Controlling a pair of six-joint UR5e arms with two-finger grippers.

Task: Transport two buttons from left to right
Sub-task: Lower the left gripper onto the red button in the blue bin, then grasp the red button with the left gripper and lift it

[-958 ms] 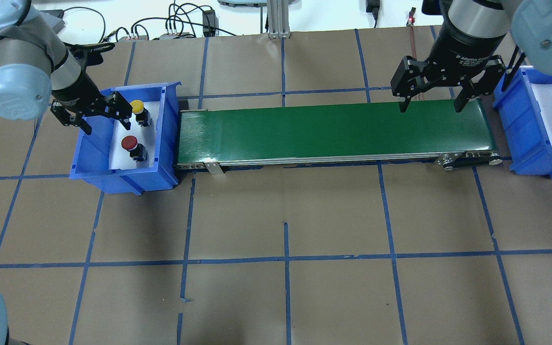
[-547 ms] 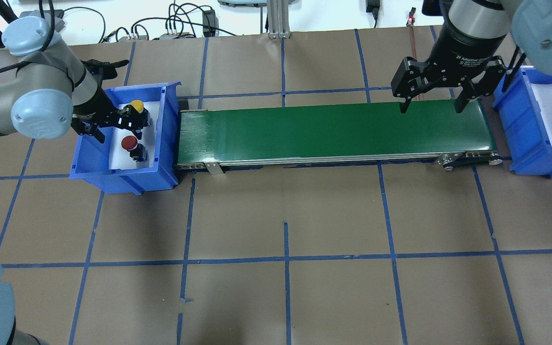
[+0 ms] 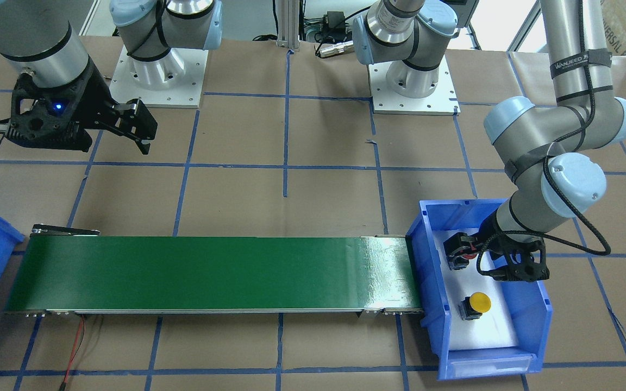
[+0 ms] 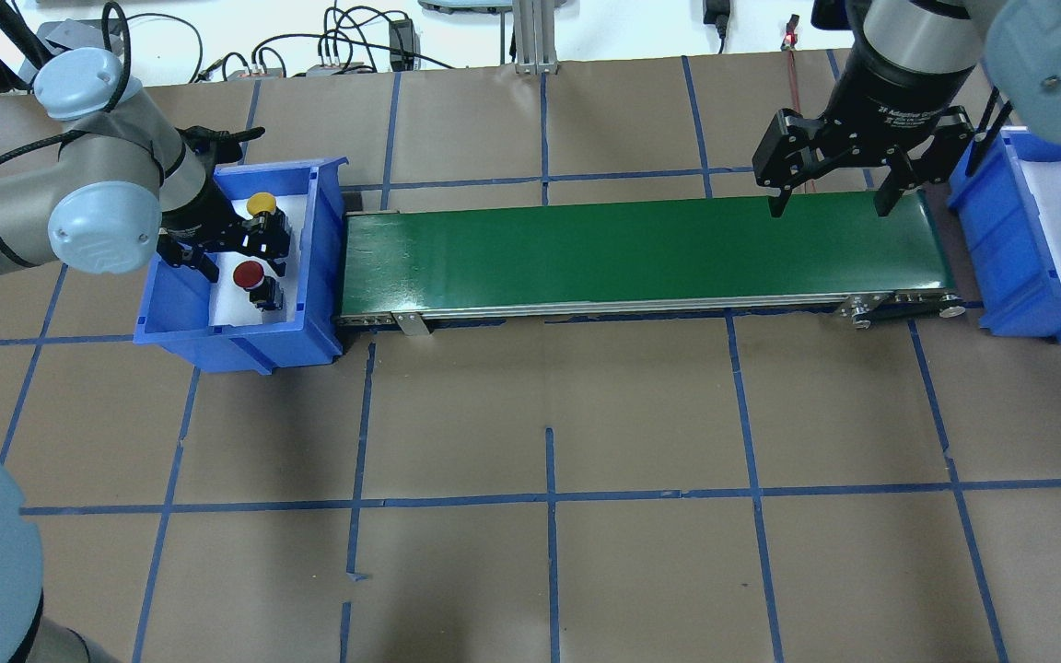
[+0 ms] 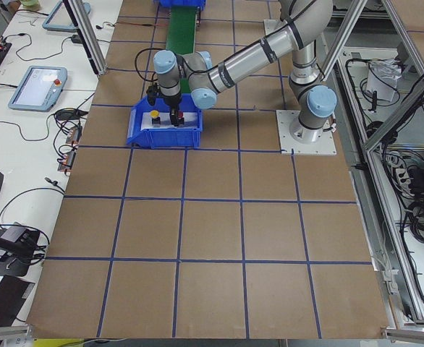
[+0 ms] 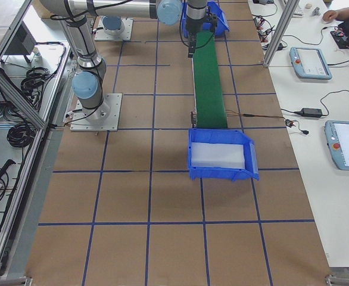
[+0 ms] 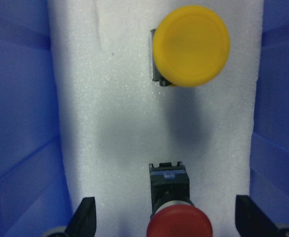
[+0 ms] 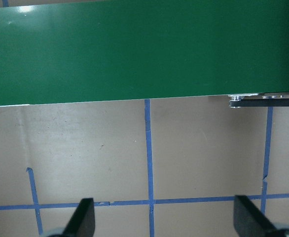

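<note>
Sitting untouched between fingers (image 7: 87, 218) of the left gripper (image 7: 167, 217) is the red button (image 7: 179, 228).

Your surface (image 4: 641, 414) is brown, ruled into squares by blue tape lines (image 4: 549, 497). The conveyor belt (image 4: 641, 253) is dark green. In the overhead view, the bin at 9 o'clock (image 4: 236, 348) and the bin at 3 o'clock (image 4: 1023, 304) are bright blue, each lined with white foam (image 7: 125, 123). You'll see the red-capped button (image 4: 248, 273) and the yellow-capped button (image 4: 262, 203) on black-grey bases. The left claw (image 4: 238, 260) and right claw (image 4: 827, 207) are black; the arms (image 3: 563, 125) are grey with pale blue caps.
</note>
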